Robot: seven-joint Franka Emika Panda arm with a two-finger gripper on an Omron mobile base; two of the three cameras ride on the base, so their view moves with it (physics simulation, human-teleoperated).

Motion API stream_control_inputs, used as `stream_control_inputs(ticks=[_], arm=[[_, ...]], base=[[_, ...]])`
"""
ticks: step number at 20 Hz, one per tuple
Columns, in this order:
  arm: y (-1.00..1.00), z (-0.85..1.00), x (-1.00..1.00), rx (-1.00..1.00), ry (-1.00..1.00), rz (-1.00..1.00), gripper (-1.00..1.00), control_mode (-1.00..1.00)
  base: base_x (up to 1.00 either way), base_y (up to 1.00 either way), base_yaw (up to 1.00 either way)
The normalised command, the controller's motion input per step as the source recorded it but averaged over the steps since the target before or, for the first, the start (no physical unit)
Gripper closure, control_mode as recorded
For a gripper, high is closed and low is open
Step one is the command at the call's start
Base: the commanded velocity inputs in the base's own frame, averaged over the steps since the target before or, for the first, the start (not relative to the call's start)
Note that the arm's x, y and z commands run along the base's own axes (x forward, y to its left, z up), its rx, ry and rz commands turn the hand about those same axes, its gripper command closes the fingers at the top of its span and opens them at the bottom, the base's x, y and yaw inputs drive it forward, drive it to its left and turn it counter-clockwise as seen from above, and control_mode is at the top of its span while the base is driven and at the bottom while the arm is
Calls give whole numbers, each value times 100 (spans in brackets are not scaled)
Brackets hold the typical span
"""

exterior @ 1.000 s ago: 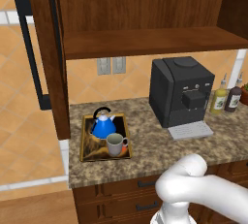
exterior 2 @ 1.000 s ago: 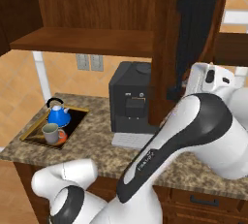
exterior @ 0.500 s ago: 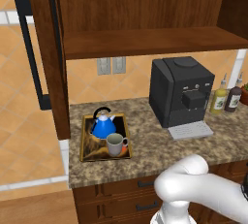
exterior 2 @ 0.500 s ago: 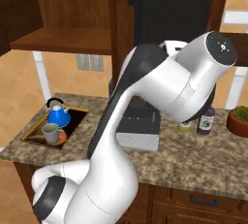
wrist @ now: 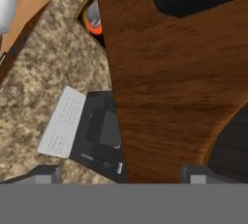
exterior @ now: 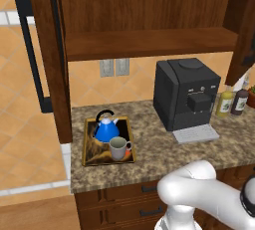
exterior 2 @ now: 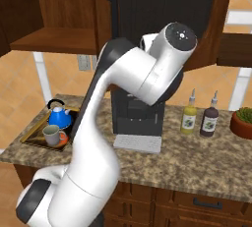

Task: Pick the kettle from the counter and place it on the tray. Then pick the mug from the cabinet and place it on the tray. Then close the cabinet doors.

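Both cabinet doors [exterior: 47, 59] upright — ajar

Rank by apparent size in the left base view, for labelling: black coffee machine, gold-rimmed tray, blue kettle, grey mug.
1. Black coffee machine
2. Gold-rimmed tray
3. Blue kettle and grey mug: look alike, unranked.

1. One kettle [exterior: 105, 128] is sitting on the tray.
2. One mug [exterior: 118, 148] is standing on the tray, just in front of the kettle.
3. One tray [exterior: 88, 155] is lying on the counter [exterior: 154, 155], left of the coffee machine.
4. One coffee machine [exterior: 184, 94] is standing on the counter.
5. Two bottles are standing right of the coffee machine: a yellow one [exterior 2: 188, 118] and a dark one [exterior 2: 210, 120].
6. One plant [exterior 2: 243, 122] is showing right of the bottles.
7. Two wall outlets [exterior: 113, 66] are showing left of the coffee machine.
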Motion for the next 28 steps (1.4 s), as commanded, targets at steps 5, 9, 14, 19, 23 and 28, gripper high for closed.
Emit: stream_control_inputs(ticks=[5,9,14,19,23,28], arm=[[36,-12,77,-7,-7,0,-100,-100],[26,-1,82,-5,-5,0,-100,-100],[19,0,79,-5,-4,0,-100,-100],[18,0,77,-6,-4,0,-100,-100],[16,0,78,-6,-5,0,-100,-100],[15,-5,77,-6,-11,0,-100,-100]], base=[[0,0,0],[0,0,0],[0,0,0],[0,0,0],[0,0,0],[0,0,0]])
